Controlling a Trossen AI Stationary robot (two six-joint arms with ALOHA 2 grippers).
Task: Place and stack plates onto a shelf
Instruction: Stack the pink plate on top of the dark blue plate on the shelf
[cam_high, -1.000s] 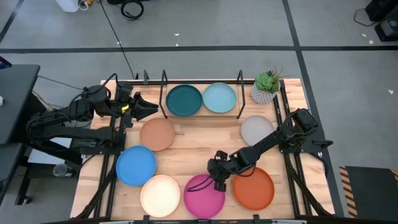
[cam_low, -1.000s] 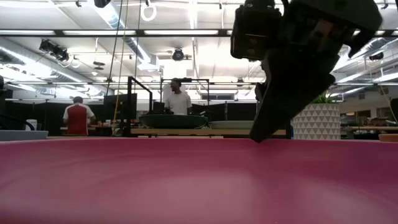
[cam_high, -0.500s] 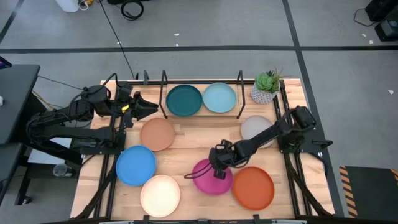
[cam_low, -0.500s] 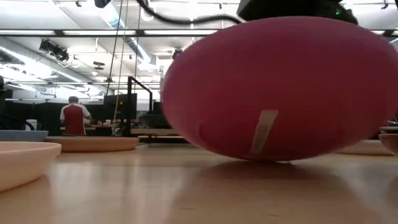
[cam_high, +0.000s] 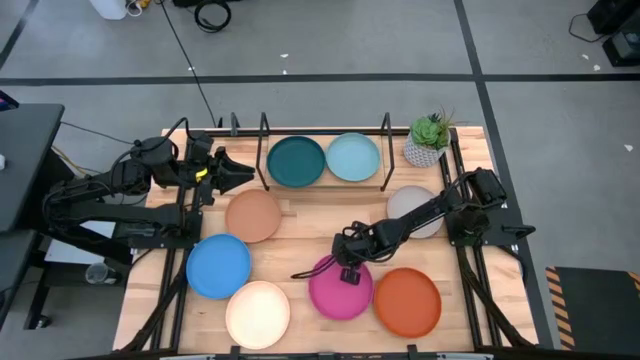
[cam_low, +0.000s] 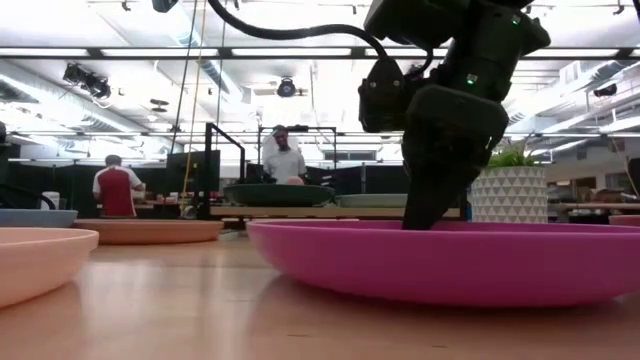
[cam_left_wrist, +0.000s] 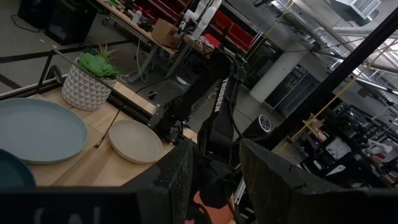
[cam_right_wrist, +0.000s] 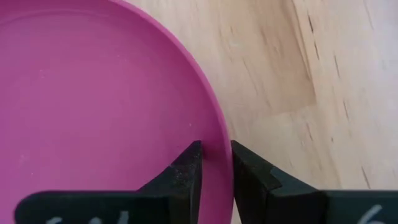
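Observation:
The magenta plate (cam_high: 340, 290) lies level near the table's near edge, between the cream plate (cam_high: 258, 314) and the orange plate (cam_high: 407, 303). My right gripper (cam_high: 347, 268) stands over its far rim, closing on it. The shelf (cam_high: 264, 135) at the far edge carries the dark teal plate (cam_high: 296, 161) and the light blue plate (cam_high: 353, 157) side by side. The tan (cam_high: 252, 215), bright blue (cam_high: 218, 266) and grey (cam_high: 412, 210) plates rest flat on the tabletop. My left gripper (cam_high: 240, 172) waits open, left of the shelf. My right gripper (cam_right_wrist: 216, 146) is closing on the magenta plate's far rim (cam_right_wrist: 219, 134), one finger (cam_right_wrist: 186, 174) inside the dish and one outside. It comes from above, pointing down. The plate (cam_low: 450, 260) sits level on the table.
A potted plant (cam_high: 425, 142) stands at the shelf's right end. Black wire loops (cam_high: 386, 150) rise at both ends of the shelf. Bare wood (cam_high: 320, 225) lies between the shelf and the near plates. People stand in the room beyond the table.
My right gripper has moved the magenta plate from the near edge toward the far edge. Half a second ago the plate was tipped up with its underside showing; now it has come down level again, farther from the near edge than before.

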